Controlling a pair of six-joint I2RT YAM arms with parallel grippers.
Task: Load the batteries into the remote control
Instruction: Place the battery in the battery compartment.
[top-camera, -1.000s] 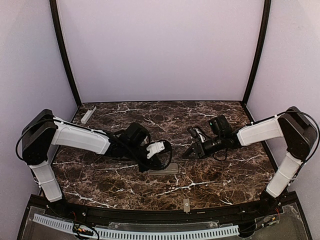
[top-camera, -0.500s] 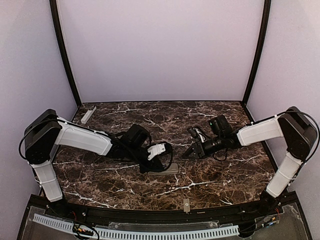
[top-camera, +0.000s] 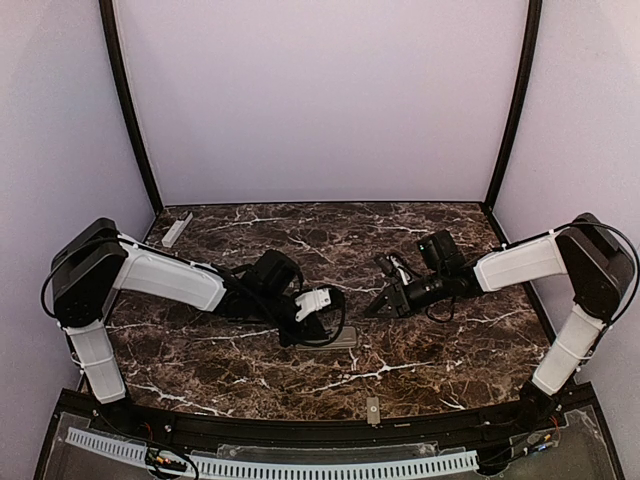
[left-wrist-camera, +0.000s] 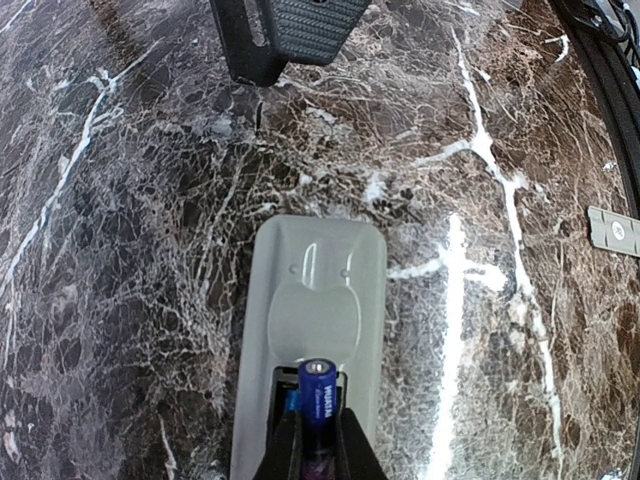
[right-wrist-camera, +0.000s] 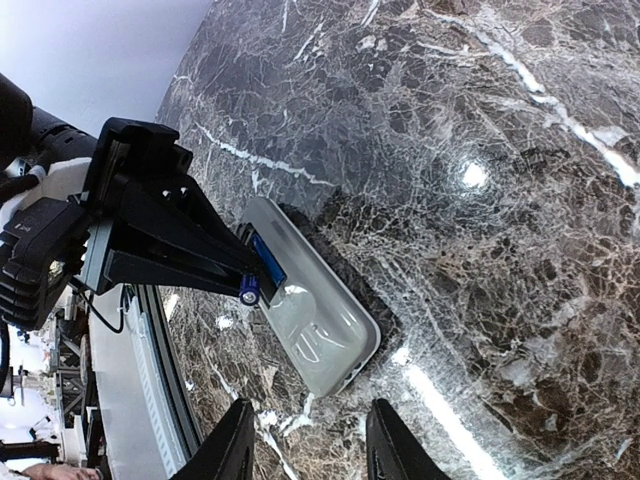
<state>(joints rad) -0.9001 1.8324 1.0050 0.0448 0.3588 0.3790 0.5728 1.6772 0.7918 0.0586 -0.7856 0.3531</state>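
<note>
Smooth, rounded pale-grey remote control (left-wrist-camera: 312, 300) lies back-up on the veined dark marble tabletop (left-wrist-camera: 120, 250); left gripper (left-wrist-camera: 318, 438) pinches a slim glossy blue battery (left-wrist-camera: 318, 395) over its open compartment, having edged closer since a second ago; right gripper (right-wrist-camera: 305, 440) hangs near the remote, parted and empty.

The slim cylindrical battery (left-wrist-camera: 318, 398) is blue, the oblong plastic remote (left-wrist-camera: 315, 290) pale grey, the marble tabletop (left-wrist-camera: 120, 200) dark brown with white veins
</note>
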